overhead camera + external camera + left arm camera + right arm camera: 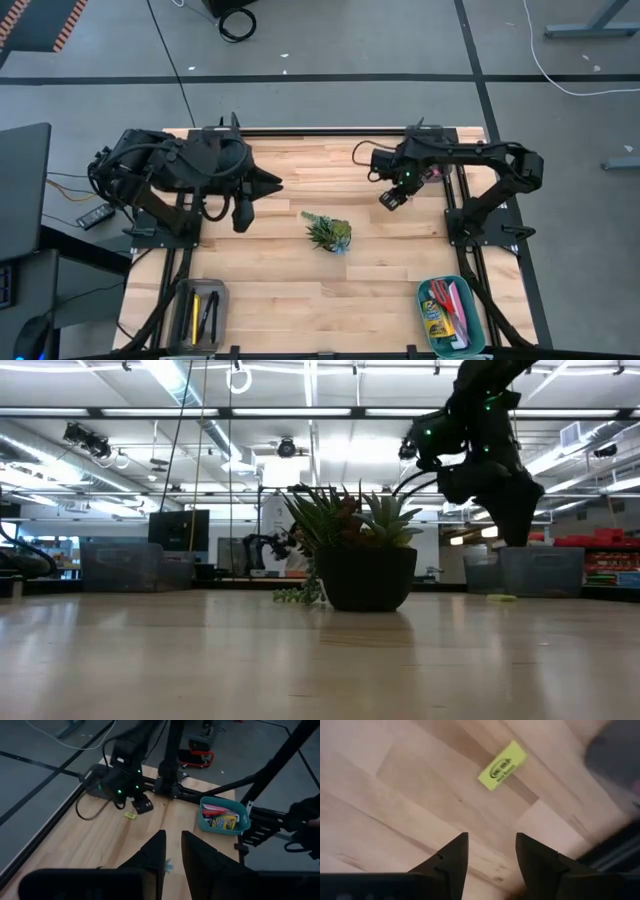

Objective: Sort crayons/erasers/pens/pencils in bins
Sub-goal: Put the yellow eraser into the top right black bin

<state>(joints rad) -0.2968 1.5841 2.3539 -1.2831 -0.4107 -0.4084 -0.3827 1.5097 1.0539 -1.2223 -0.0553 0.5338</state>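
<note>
A yellow eraser (502, 766) lies flat on the wooden table, near its far right part. My right gripper (491, 851) hovers above it, open and empty, with the eraser ahead of its fingertips. The eraser also shows in the left wrist view (130, 815) and the low view (503, 598), beside my right gripper (392, 198). My left gripper (243, 214) hangs over the table's left half, its fingers a little apart and empty. The teal bin (452, 316) at the near right holds the crayon box (223, 822). A translucent grey bin (200, 312) at the near left holds pens and pencils.
A small potted spiky green plant (328, 232) stands at the table's middle, between the two arms; it also shows in the low view (365, 560). Black frame rails run along the table's left and right sides.
</note>
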